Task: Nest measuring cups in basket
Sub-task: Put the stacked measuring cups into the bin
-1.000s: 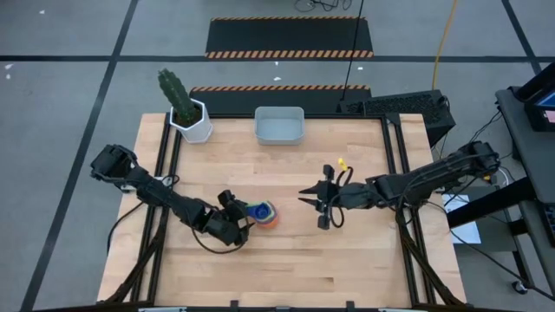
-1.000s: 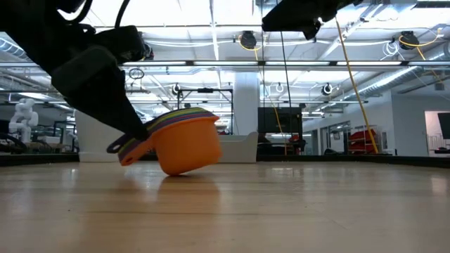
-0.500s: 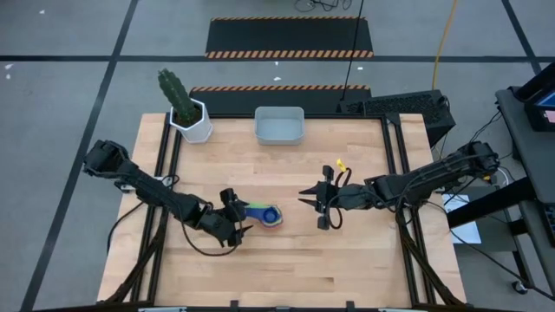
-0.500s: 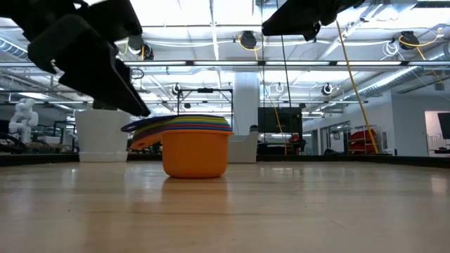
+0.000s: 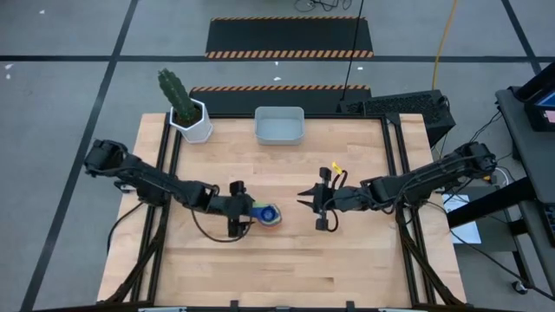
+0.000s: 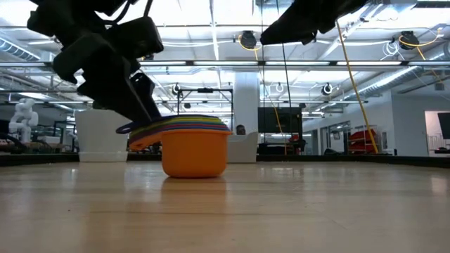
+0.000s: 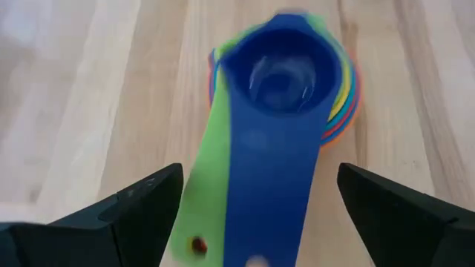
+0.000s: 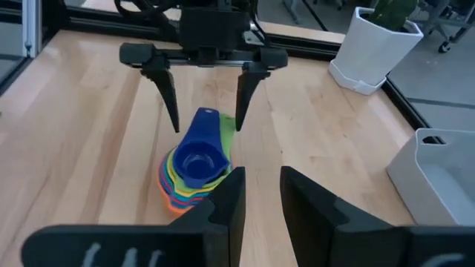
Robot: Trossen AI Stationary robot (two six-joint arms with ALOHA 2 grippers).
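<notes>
Now upright and released: measuring cups (image 5: pixel 266 216) stand nested mid-surface, handles between spread fingers of left tool (image 5: pixel 236 220). Right tool (image 5: pixel 317 207) at 3 o'clock, nearly closed, holding nothing. Basket (image 5: pixel 279 126) at 12 o'clock awaits the stack.

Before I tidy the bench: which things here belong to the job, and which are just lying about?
Job: stacked measuring cups standing mid-table; basket at the far edge; open left hand straddling the cup handles.
Lying about: cactus pot beside the basket.
</notes>
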